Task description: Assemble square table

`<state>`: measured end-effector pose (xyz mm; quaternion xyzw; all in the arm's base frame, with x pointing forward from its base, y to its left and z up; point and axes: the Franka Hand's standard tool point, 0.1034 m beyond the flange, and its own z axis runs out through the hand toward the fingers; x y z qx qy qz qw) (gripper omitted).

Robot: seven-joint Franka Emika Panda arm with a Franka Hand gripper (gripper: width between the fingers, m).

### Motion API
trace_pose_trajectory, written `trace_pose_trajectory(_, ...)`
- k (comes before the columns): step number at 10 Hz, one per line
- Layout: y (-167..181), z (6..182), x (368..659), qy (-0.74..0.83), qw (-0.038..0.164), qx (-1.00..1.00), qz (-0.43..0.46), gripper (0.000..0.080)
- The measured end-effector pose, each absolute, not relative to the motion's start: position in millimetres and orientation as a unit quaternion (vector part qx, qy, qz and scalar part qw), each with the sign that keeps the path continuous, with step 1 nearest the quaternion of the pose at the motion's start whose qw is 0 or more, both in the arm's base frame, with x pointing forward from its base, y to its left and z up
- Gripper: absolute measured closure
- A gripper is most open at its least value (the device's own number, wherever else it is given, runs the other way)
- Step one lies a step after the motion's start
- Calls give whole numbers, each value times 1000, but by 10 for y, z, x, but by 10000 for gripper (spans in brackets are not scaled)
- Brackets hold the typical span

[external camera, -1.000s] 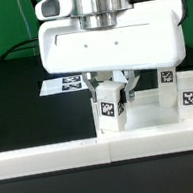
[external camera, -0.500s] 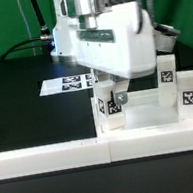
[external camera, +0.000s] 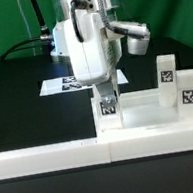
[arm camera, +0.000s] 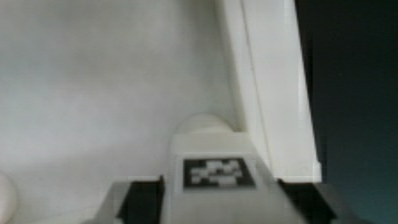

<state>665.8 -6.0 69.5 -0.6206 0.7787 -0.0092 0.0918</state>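
Since a second ago our gripper [external camera: 105,91] has twisted, clamped on the leg [external camera: 109,110] at the top's [external camera: 148,115] nine-o'clock corner; cross-threading could jam it.

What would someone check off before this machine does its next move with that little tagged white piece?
1. Leg sits between the jaws: ok, shown in both views.
2. Leg upright at the tabletop's corner: ok.
3. Leg fully seated in its socket: cannot tell, joint hidden.
4. Gripper firmly closed on the leg: ok.
5. Other legs standing apart from the arm: ok.
6. Marker board lying flat behind: ok.
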Motion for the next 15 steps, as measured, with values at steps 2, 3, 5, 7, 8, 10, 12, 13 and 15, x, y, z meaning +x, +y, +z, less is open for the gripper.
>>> trace_pose_trajectory(2, -28, 699, 6669, 702, 90, -706, -39, 209)
trace_pose_trajectory(3, 12, 695, 6661, 643, 84, -760, -48, 209)
trace_pose_trajectory(5, 11, 700, 6663, 560, 75, -823, -57, 153)
trace_pose_trajectory(7, -7, 696, 6661, 501, 68, -861, -63, 153)
trace_pose_trajectory(8, -5, 703, 6669, 464, 61, -881, -67, 151)
trace_pose_trajectory(10, -66, 729, 6706, 290, 35, -953, -80, 151)
trace_pose_trajectory(12, -82, 639, 6667, 149, 10, -987, -65, 151)
trace_pose_trajectory(13, -94, 647, 6677, 138, 8, -988, -67, 151)
trace_pose_trajectory(15, -99, 643, 6674, 156, 9, -985, -67, 273)
